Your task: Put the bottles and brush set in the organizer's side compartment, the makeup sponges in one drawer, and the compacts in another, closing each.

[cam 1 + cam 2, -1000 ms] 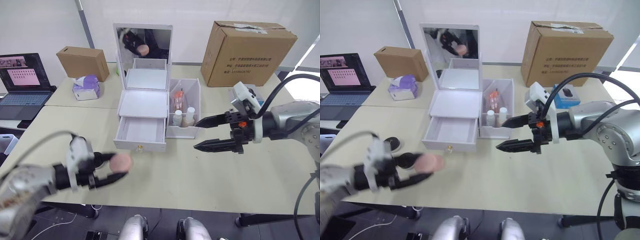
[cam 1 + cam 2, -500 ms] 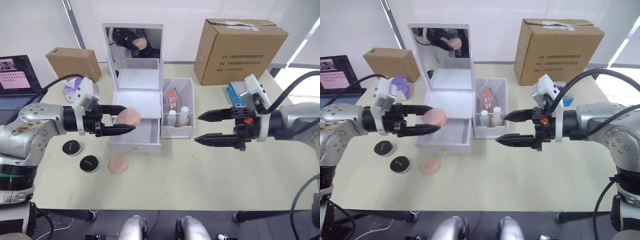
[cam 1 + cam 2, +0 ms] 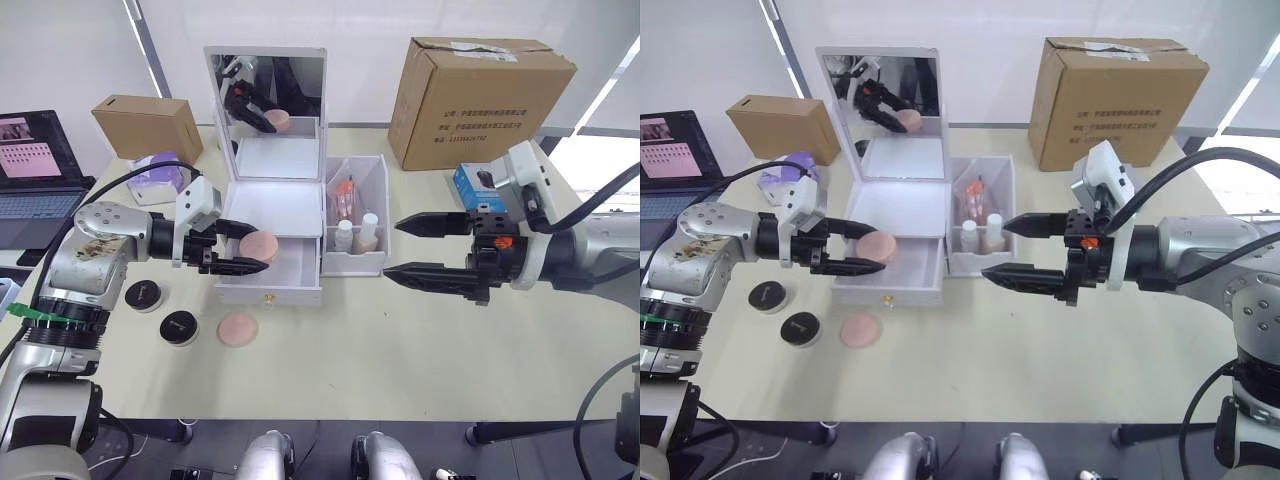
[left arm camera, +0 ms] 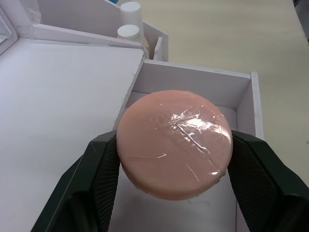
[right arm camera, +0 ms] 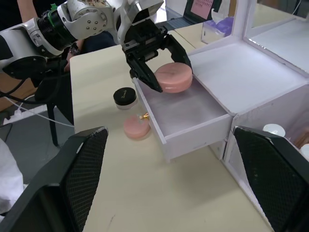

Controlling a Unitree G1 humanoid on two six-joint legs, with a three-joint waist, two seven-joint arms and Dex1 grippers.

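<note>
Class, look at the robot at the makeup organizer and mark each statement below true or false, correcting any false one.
1. The left gripper holds a pink makeup sponge over the open drawer. True.
2. The right gripper grips a bottle. False: it is open and holds nothing.
3. A second sponge lies on the table. True.
4. Both black compacts are inside the drawer. False: they sit on the table.

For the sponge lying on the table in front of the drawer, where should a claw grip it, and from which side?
Probably from above. The loose makeup sponge lies flat on the table, a low round puck, so the fingers should pinch its curved rim across the widest part. Two black compacts sit to its left, so line the fingers up front to back.
</note>
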